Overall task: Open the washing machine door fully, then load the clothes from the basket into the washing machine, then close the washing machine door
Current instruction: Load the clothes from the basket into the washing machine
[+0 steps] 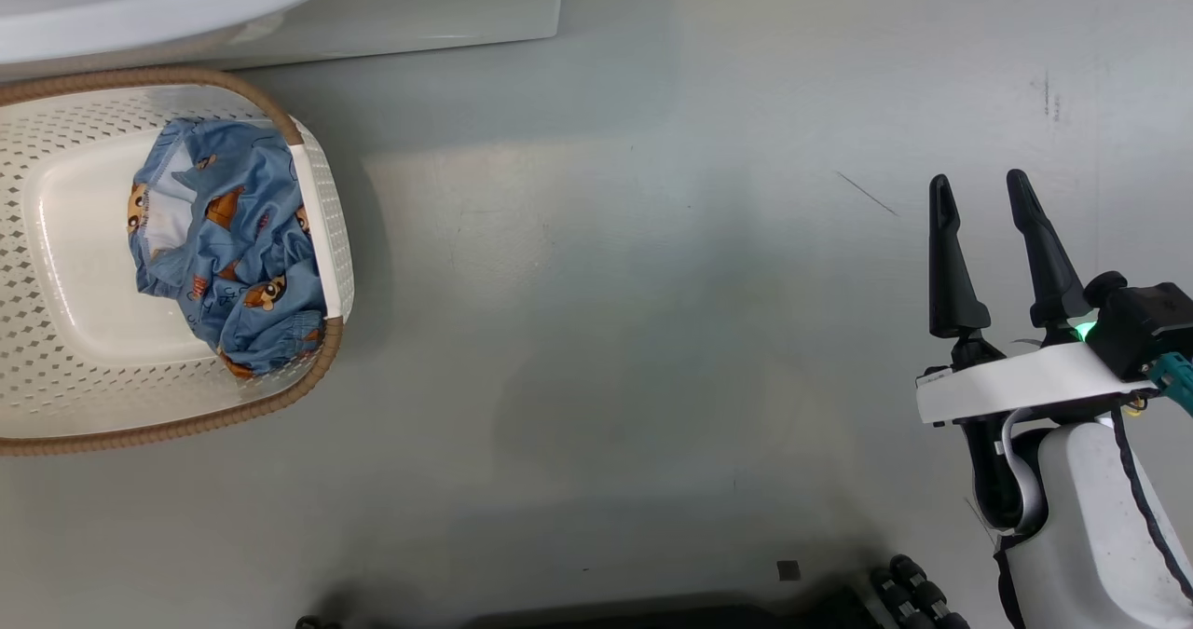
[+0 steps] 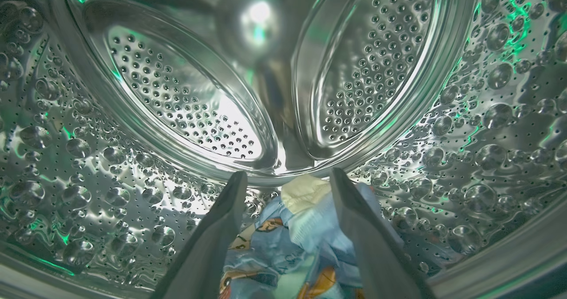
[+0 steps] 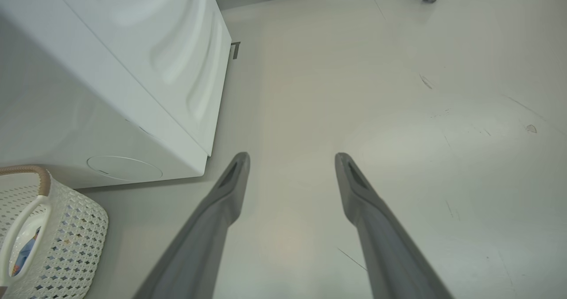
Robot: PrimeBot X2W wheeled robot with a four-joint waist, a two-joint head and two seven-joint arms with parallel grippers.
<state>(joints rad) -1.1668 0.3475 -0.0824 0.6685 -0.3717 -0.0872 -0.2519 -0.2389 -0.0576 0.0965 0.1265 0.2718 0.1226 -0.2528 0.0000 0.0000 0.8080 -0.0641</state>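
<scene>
Fabric notes, loading step. Your left gripper [image 2: 288, 173] is inside the dimpled steel drum [image 2: 110, 192] of the big white front-loading washing machine [image 3: 88, 91], its two dark fingers spread wide and pinching nothing. A crumpled light blue garment printed with orange-brown cartoon animals [image 2: 292, 241] and a cream cloth piece [image 2: 303, 190] lie bunched between and beneath the fingers on the drum's lower wall; whether cloth brushes their inner faces cannot be told. Your right gripper [image 1: 978, 178] hangs wide open and empty over the grey floor [image 1: 652, 331]. It is well apart from the small cream-white perforated plastic basket with the brown woven-look rim [image 1: 75, 284], where a second blue printed garment [image 1: 233, 247] lies heaped against the right-hand wall. Judgement: these clothes are light, limp and thin, so they will drape and snag rather than slide. Take the basket garment at a raised fold near the heap's middle, pinching through several layers. Lift it clear of the rim before swinging toward the drum, so trailing ends do not catch.
</scene>
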